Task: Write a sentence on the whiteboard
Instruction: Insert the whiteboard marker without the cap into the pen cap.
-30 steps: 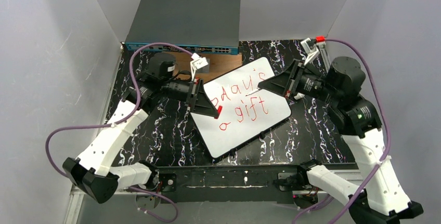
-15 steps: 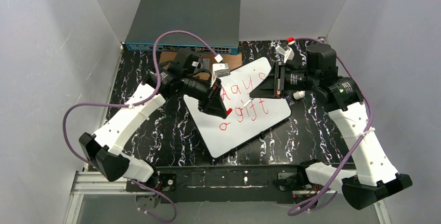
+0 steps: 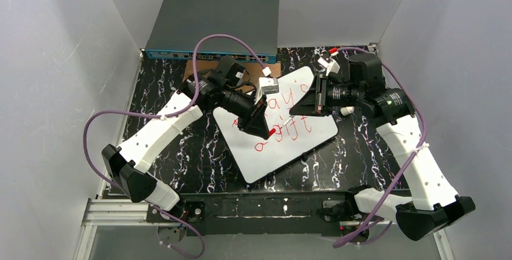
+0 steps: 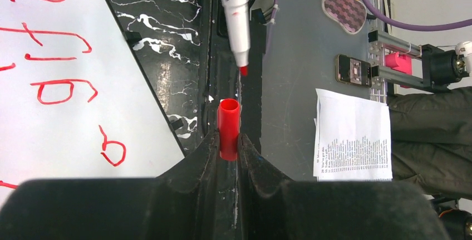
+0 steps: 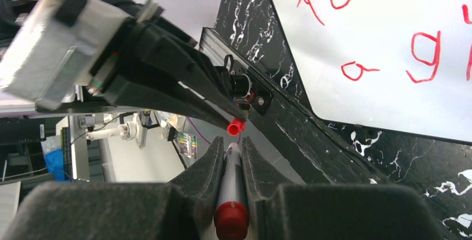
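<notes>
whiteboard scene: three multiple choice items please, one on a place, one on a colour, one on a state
1. The grey switch box stands: A) beyond the whiteboard, at the far wall B) by the arm bases C) on the whiteboard
2. The writing is: A) blue B) red C) black
3. The left gripper is: A) open B) shut on the red cap C) shut on a cloth
Key: 1 A, it sits at the back; 2 B, red strokes; 3 B, the cap sits clamped in it.
</notes>
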`<state>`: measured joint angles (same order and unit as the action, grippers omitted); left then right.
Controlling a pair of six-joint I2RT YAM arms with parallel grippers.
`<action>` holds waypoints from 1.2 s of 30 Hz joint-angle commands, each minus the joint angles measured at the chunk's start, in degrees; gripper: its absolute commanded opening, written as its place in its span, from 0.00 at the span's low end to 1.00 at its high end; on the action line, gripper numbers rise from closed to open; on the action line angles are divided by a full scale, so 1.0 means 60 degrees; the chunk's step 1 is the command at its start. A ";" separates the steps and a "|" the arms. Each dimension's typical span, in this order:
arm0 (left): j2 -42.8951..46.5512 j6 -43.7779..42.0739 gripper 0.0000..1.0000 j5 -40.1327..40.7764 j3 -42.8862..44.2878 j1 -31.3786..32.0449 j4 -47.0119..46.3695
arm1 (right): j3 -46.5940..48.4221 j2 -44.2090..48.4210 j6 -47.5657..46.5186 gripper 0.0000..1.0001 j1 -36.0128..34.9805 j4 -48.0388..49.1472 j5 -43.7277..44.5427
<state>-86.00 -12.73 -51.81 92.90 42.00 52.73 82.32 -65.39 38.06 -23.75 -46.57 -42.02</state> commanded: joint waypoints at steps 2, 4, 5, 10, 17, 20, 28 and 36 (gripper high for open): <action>-0.0087 -0.0037 0.00 -0.0025 0.0511 0.0143 0.0122 | -0.0178 0.0135 -0.0104 0.01 0.0017 0.0249 0.0357; -0.0170 -0.0029 0.00 -0.0048 0.0587 0.0170 0.0108 | -0.0184 0.0098 -0.0149 0.01 0.0017 0.0287 0.0350; -0.0199 -0.0011 0.00 -0.0051 0.0633 0.0192 0.0097 | -0.0180 0.0088 -0.0159 0.01 0.0014 0.0286 0.0364; -0.0350 0.0049 0.00 0.0047 0.0756 0.0258 0.0100 | -0.0199 0.0080 -0.0197 0.01 0.0017 0.0323 0.0325; -0.0448 0.0045 0.00 0.0162 0.0753 0.0339 0.0197 | -0.0187 0.0074 -0.0207 0.01 0.0017 0.0269 0.0302; -0.0507 0.0070 0.00 0.0211 0.0827 0.0355 0.0197 | -0.0221 0.0019 -0.0195 0.01 0.0017 0.0267 0.0259; -0.0631 0.0268 0.00 0.0158 0.0975 0.0369 -0.0047 | -0.0280 -0.0088 -0.0177 0.01 0.0010 0.0247 0.0178; -0.0625 0.0311 0.00 0.0116 0.1064 0.0369 -0.0114 | -0.0344 -0.0095 -0.0139 0.01 0.0013 0.0246 0.0201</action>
<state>-89.82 -10.90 -50.15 97.12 44.01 52.27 80.66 -66.13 37.50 -23.75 -46.57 -40.05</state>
